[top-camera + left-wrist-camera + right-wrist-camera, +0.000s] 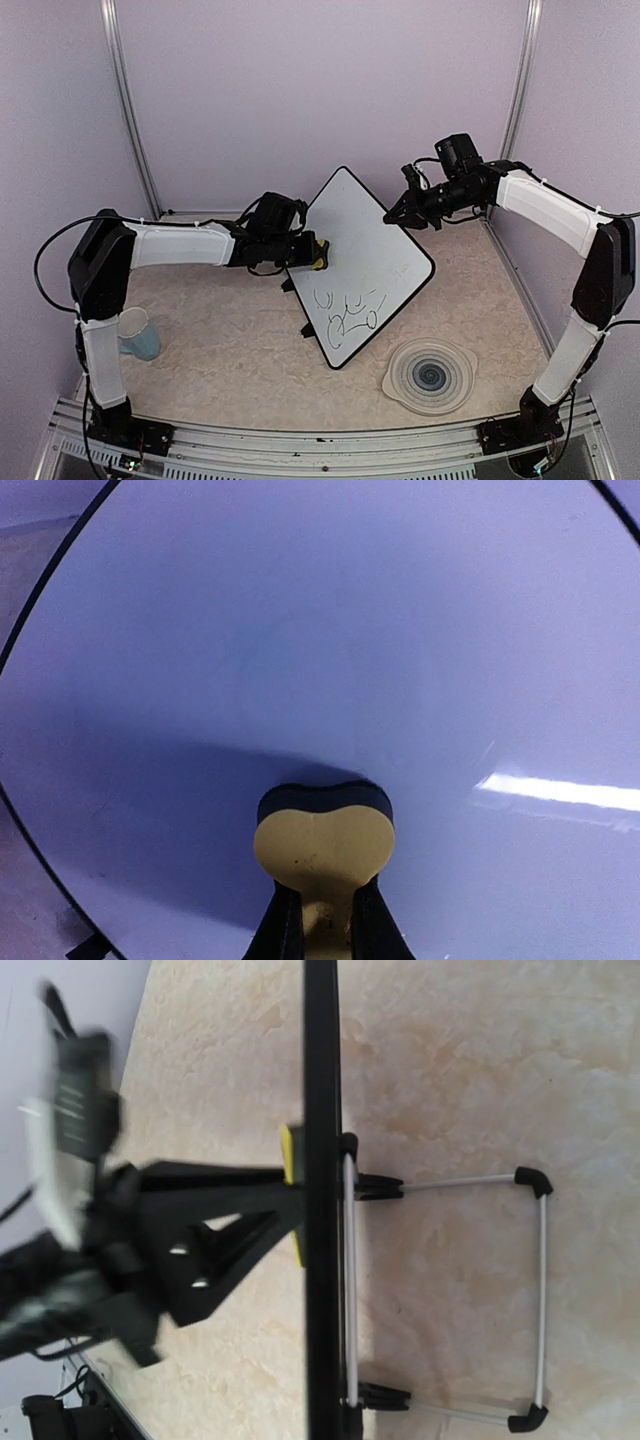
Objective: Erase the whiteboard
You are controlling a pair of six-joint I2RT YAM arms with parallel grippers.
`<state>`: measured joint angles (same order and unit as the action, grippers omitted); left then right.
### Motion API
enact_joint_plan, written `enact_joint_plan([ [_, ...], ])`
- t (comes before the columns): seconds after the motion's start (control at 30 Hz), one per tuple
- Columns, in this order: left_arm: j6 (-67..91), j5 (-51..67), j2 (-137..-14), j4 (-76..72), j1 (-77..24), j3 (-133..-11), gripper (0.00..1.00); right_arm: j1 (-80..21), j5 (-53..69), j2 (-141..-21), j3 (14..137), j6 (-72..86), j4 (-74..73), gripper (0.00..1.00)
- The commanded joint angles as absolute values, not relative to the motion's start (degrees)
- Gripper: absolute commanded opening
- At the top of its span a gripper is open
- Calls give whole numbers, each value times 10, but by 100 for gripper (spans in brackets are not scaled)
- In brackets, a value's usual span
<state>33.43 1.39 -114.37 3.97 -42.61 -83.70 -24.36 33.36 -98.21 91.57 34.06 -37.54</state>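
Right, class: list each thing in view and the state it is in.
Whiteboard: propped tilted on its stand, marker scribbles on the lower part, rest blank.
Eraser: against the whiteboard.
Left gripper: shut on eraser.
Right gripper: shut, at the whiteboard's upper edge.
Cup: upright.
Plate: lying flat.

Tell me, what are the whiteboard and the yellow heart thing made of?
The whiteboard looks like a smooth, glossy coated panel, because a bright streak of light reflects off it. The yellow heart eraser looks like matte plastic, dull with no shine, with a dark pad underneath that is probably felt.
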Motion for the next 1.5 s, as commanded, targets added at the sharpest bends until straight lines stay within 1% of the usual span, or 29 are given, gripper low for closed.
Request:
enact_joint_plan([
  [0.0,315,94,-1193,31,-451,-936,0,-262,388,-982,905,334,-352,0],
  [0.07,317,100,-1209,37,-451,-961,0,-262,387,-981,906,335,-352,0],
  [0.17,324,102,-1221,36,-448,-946,0,-262,384,-982,909,335,-355,0],
  [0.3,354,83,-1189,5,-431,-827,0,-261,375,-980,912,335,-358,0],
  [0.43,361,65,-1131,-25,-416,-705,0,-260,372,-980,912,337,-358,0],
  [0.57,372,66,-1118,-27,-406,-644,0,-259,374,-980,908,338,-354,0],
  [0.67,379,77,-1123,-40,-406,-642,0,-259,383,-983,904,337,-349,0],
  [0.73,372,79,-1123,-47,-413,-664,0,-259,386,-984,905,335,-349,0],
  [0.87,343,68,-1133,-19,-430,-772,0,-259,392,-986,905,329,-351,0],
  [1.03,319,69,-1183,35,-436,-925,0,-259,400,-989,907,327,-351,0],
  [1.17,307,79,-1215,61,-443,-985,0,-259,398,-989,909,328,-352,0],
  [1.23,307,83,-1220,58,-442,-976,0,-259,396,-989,911,327,-352,0],
  [1.3,314,81,-1212,46,-439,-939,0,-259,393,-989,911,329,-352,0],
  [1.47,364,71,-1164,-4,-411,-764,0,-259,390,-988,911,330,-352,0],
])
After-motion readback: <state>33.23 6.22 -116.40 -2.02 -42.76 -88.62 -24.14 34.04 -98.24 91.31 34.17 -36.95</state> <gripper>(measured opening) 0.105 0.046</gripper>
